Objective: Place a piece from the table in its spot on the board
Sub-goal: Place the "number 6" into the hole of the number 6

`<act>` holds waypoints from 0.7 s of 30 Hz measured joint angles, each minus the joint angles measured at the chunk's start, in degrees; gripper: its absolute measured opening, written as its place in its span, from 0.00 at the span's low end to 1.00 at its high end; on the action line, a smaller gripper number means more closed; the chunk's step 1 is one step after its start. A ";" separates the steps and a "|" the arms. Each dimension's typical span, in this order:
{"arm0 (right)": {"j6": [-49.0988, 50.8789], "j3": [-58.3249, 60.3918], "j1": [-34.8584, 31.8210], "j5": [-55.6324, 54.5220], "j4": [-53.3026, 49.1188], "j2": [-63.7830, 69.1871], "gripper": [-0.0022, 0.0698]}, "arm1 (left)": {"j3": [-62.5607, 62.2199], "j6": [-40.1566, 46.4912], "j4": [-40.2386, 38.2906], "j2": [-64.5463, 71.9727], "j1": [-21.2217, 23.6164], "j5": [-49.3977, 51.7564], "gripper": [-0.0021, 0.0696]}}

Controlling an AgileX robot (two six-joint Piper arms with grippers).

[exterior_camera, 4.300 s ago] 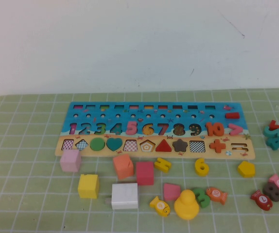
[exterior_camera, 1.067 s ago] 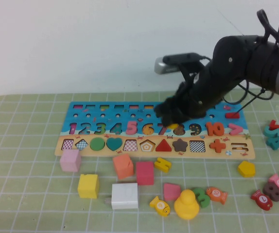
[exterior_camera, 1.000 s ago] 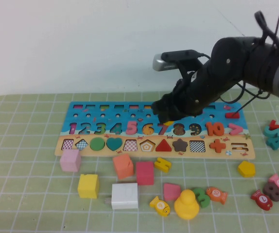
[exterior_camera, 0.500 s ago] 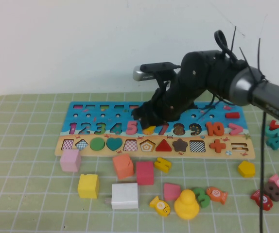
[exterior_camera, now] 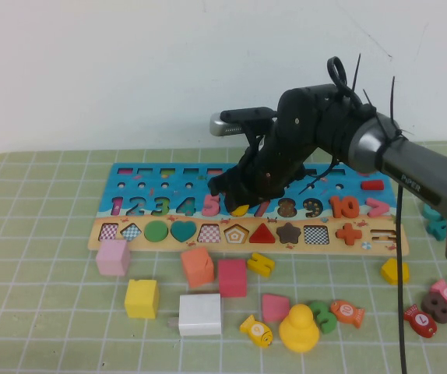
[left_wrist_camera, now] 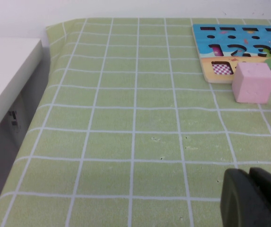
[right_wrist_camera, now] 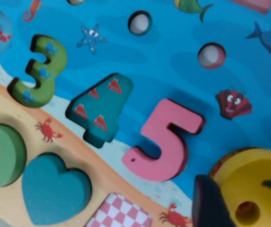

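The board point(exterior_camera: 134, 178) lies across the far middle of the table, blue above with numerals, tan below with shapes. My right gripper point(exterior_camera: 237, 199) hangs over the board's "6" place, shut on the yellow piece "6" point(exterior_camera: 240, 209). In the right wrist view the piece point(right_wrist_camera: 253, 182) sits tilted just over its recess beside the pink 5 point(right_wrist_camera: 166, 142), gripped by a dark finger point(right_wrist_camera: 211, 203). The board point(right_wrist_camera: 182, 71) fills that view. My left gripper point(left_wrist_camera: 254, 198) is shut and empty, low over bare mat left of the board point(left_wrist_camera: 249, 35); it is out of the high view.
In front of the board lie a pink cube point(exterior_camera: 113, 257), orange cube point(exterior_camera: 198, 266), red cube point(exterior_camera: 232, 278), yellow cube point(exterior_camera: 142, 298), white block point(exterior_camera: 200, 314), another yellow numeral point(exterior_camera: 260, 264), a yellow duck point(exterior_camera: 299, 327), a yellow pentagon point(exterior_camera: 394, 270) and fish pieces at right.
The right arm has carried the yellow 6 leftward along the board from near the 8 to the 6 place and lowered it. The 6 is gone from the mat.
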 joint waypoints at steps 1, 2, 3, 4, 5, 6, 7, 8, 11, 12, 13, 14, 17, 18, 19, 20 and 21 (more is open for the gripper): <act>0.12 0.00 0.00 0.00 0.00 0.00 0.44 | 0.00 0.00 0.00 0.00 0.00 0.00 0.03; 0.22 -0.13 0.00 0.00 0.00 0.14 0.46 | 0.00 0.00 0.00 0.00 0.00 0.00 0.03; 0.20 -0.13 0.00 -0.13 0.00 0.14 0.47 | 0.00 0.00 0.00 0.00 0.00 0.00 0.03; 0.20 -0.13 0.00 -0.23 0.12 0.14 0.48 | 0.00 0.00 0.00 0.00 0.00 0.00 0.03; 0.20 -0.13 0.00 -0.37 0.36 0.14 0.49 | 0.00 0.00 0.00 0.00 0.00 0.00 0.03; 0.20 -0.13 0.00 -0.64 0.63 0.14 0.50 | 0.00 0.00 0.00 0.00 0.00 0.00 0.03; 0.20 -0.13 0.00 -0.64 1.04 0.14 0.50 | 0.00 0.00 0.00 0.00 0.00 0.00 0.03; 0.20 -0.13 0.00 -0.77 1.18 0.14 0.50 | 0.00 0.00 0.00 0.00 0.00 0.00 0.03; 0.23 -0.13 0.00 -0.76 1.29 0.15 0.51 | 0.00 0.00 0.00 0.00 0.00 0.00 0.03; 0.23 -0.13 0.00 -0.76 1.29 0.15 0.51 | 0.00 0.00 0.00 0.00 0.00 0.00 0.03; 0.23 -0.13 0.00 -0.76 1.29 0.15 0.52 | 0.00 0.00 0.00 0.00 0.00 0.00 0.03; 0.23 -0.13 0.00 -0.84 1.29 0.15 0.54 | 0.00 0.00 0.00 0.00 0.00 0.00 0.03; 0.33 -0.77 0.11 -0.74 1.13 0.15 0.58 | 0.00 0.00 0.00 0.00 0.00 0.00 0.03; 0.33 -1.24 0.20 -0.15 0.55 0.15 0.59 | 0.00 0.00 0.00 0.00 0.00 0.00 0.03; 0.33 -2.04 0.20 0.43 -0.20 0.15 0.60 | 0.00 0.00 0.00 0.00 0.00 0.00 0.03; 0.33 -3.11 0.24 1.43 -1.31 -0.11 0.60 | 0.00 0.00 0.00 0.00 0.00 0.00 0.03; 0.33 -4.09 0.34 2.58 -2.25 -0.39 0.60 | 0.00 0.00 0.00 0.00 0.00 0.00 0.03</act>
